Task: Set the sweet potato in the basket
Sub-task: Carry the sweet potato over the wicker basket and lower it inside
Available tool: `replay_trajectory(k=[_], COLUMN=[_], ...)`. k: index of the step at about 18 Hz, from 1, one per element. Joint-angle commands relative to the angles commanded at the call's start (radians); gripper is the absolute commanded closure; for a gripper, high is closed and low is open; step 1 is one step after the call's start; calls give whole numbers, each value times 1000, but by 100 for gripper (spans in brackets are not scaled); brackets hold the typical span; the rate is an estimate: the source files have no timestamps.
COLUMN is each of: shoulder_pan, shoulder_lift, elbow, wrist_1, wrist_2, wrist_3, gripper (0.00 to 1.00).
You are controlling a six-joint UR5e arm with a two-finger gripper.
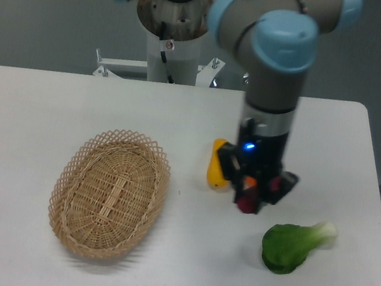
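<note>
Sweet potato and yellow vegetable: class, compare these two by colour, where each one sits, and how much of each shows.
The sweet potato is reddish-purple; the yellow vegetable is bright yellow. The sweet potato is held in the gripper, while the yellow vegetable lies on the table. Only a small end of the sweet potato shows below the fingers; the yellow vegetable shows more, though the gripper covers its right side. Both are to the right of the basket.
</note>
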Motion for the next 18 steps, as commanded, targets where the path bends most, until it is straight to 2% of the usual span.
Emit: replay_trajectory(k=[3, 6, 7, 10, 11, 14, 18], shoulder_pan=[-91, -172, -201, -255, -272, -296, -319], shoulder_lift=[0, -3, -15, -70, -84, -104, -132], elbow=[-55, -126, -150, -198, -200, -226, -229], wrist_1=[6, 24, 52, 184, 204, 207, 210], wrist_2=[22, 77, 100, 167, 186, 201, 213], wrist_3=[-89, -102, -102, -93, -88, -86, -86], gripper=[66, 65, 65, 62, 62, 63, 61])
